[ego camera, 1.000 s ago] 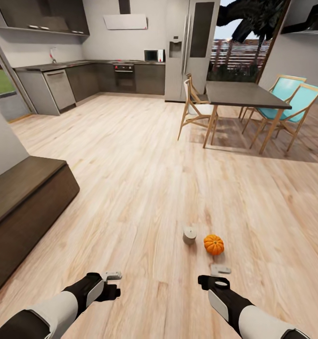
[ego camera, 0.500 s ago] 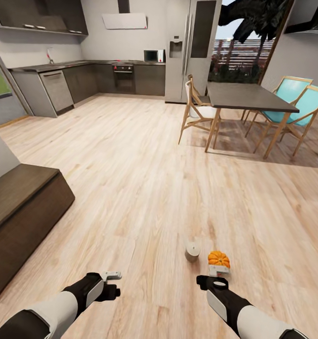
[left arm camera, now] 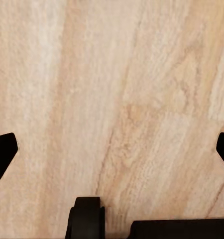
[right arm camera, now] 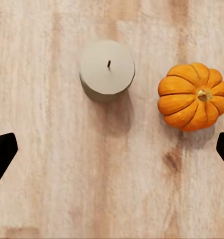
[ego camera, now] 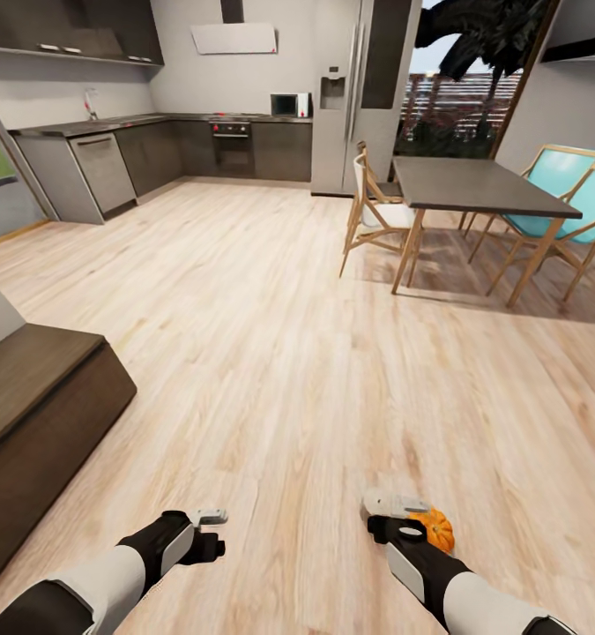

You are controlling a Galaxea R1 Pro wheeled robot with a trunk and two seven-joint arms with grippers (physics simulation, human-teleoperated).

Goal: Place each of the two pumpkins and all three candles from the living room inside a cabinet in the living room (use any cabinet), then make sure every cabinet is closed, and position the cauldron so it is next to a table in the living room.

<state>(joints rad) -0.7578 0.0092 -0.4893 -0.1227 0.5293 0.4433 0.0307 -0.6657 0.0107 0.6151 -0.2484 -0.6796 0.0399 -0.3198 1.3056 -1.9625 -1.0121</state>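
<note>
The right pincer (right arm camera: 112, 149) gapes wide and empty above a candle (right arm camera: 107, 69) beside a pumpkin (right arm camera: 193, 95); no writing shows.

Bright, even light throughout. Daylight enters through glass door (ego camera: 460, 97) at 1 o'clock. Soft shadows under dining table (ego camera: 482, 187). Candle (right arm camera: 107, 69), pumpkin (right arm camera: 193, 95) cast faint shadows. Renders slightly soft, wide-angle stretch at edges.

Head faces kitchen; wrists look down at floor (left arm camera: 112, 99).
</note>
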